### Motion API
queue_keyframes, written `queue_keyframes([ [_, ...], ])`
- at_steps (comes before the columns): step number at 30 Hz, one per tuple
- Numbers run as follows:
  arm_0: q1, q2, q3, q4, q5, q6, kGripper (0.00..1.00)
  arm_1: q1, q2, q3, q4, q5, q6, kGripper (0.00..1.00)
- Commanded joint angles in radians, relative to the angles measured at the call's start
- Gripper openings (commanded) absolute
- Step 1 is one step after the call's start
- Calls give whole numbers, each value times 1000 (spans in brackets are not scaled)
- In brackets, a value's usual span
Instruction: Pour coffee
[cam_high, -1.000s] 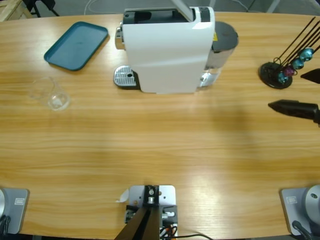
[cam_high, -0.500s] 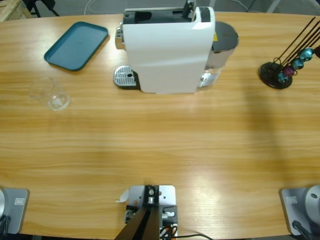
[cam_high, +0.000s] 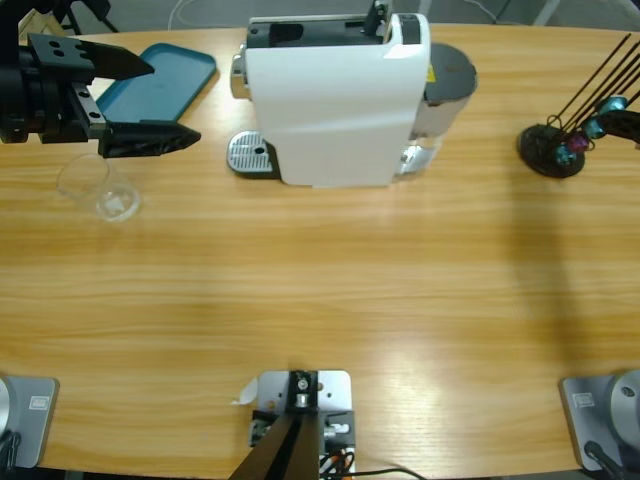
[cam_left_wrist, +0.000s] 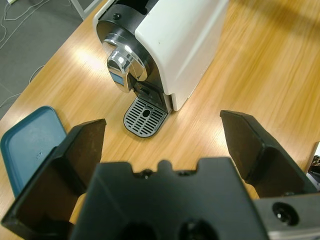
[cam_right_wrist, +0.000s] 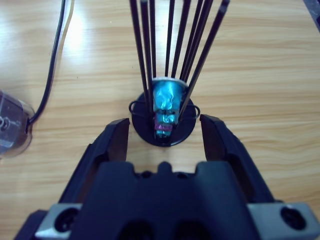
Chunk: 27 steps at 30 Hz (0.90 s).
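A white coffee machine (cam_high: 335, 100) stands at the table's back middle, with its metal drip tray (cam_high: 250, 155) on its left. An empty-looking clear glass (cam_high: 100, 187) sits on the table to the left. No coffee shows in any view. My left gripper (cam_high: 172, 100) comes in from the left edge, open, above and right of the glass, with its jaws pointing at the machine. In the left wrist view the spout (cam_left_wrist: 122, 62) and drip tray (cam_left_wrist: 145, 116) lie ahead of the open left gripper (cam_left_wrist: 162, 135). My right gripper (cam_right_wrist: 165, 135) is open on either side of the capsule holder's base (cam_right_wrist: 150, 131).
A teal tray (cam_high: 150, 90) lies at the back left, partly under the left gripper. The black wire capsule holder (cam_high: 560, 145) stands at the far right with a teal capsule (cam_right_wrist: 167, 97) in it. A black cable (cam_right_wrist: 55, 65) runs across the table in the right wrist view.
My left gripper has come into the high view from the left edge. The black gripper seen at the right edge a second ago still shows a fingertip there.
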<state>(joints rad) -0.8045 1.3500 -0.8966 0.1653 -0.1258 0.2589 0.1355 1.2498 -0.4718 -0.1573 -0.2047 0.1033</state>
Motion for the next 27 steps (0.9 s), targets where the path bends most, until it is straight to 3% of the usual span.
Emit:
queue_keyframes([
  [1, -8, 1, 43, -7, 9, -25, 996, -46, 84, 32, -80, 46, 5, 510],
  [8, -18, 6, 65, -14, 6, -52, 996, -53, 107, 33, -104, 55, 3, 461],
  [11, -18, 6, 67, -21, 6, -63, 996, -63, 114, 38, -118, 56, 2, 345],
  [19, -19, 0, 74, -24, 6, -80, 996, -69, 120, 37, -122, 57, -2, 337],
  [26, -19, -13, 84, -24, 7, -90, 996, -69, 126, 42, -142, 51, -13, 7],
  [27, -19, -14, 84, -24, 7, -90, 996, -69, 125, 42, -142, 51, -14, 0],
])
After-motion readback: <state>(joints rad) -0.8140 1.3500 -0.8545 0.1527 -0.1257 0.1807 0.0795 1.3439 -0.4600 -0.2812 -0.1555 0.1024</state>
